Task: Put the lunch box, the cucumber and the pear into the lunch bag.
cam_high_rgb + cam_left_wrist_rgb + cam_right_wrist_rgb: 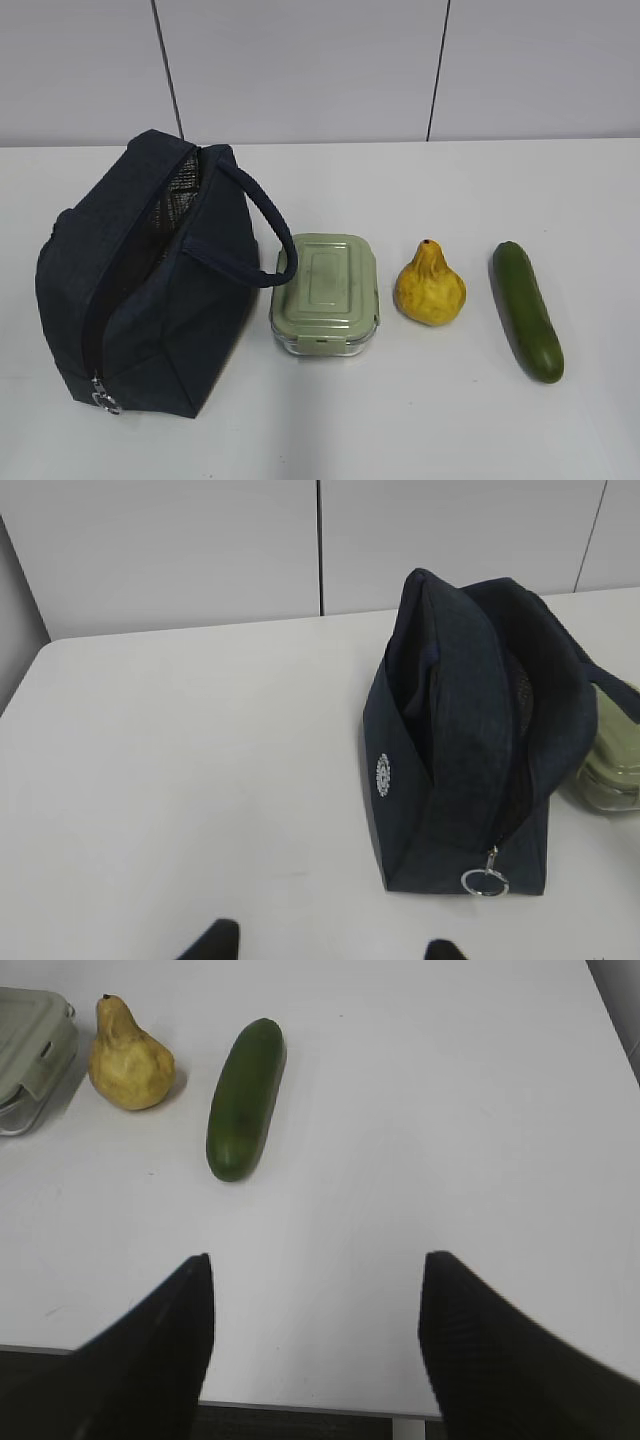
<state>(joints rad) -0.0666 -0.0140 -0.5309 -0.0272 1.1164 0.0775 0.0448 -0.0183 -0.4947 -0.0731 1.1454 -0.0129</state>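
The dark navy lunch bag stands upright at the left of the table, its zipper open and silvery lining showing; it also fills the right of the left wrist view. Beside it stands the lunch box with its sage-green lid, then the yellow pear and the dark green cucumber. No arm shows in the exterior view. My left gripper is open over bare table, near the bag's zipper ring. My right gripper is open and empty, well short of the cucumber and pear.
A white table carries everything, with a pale panelled wall behind it. The table's near edge runs under my right gripper. A corner of the lunch box shows at the far left of the right wrist view.
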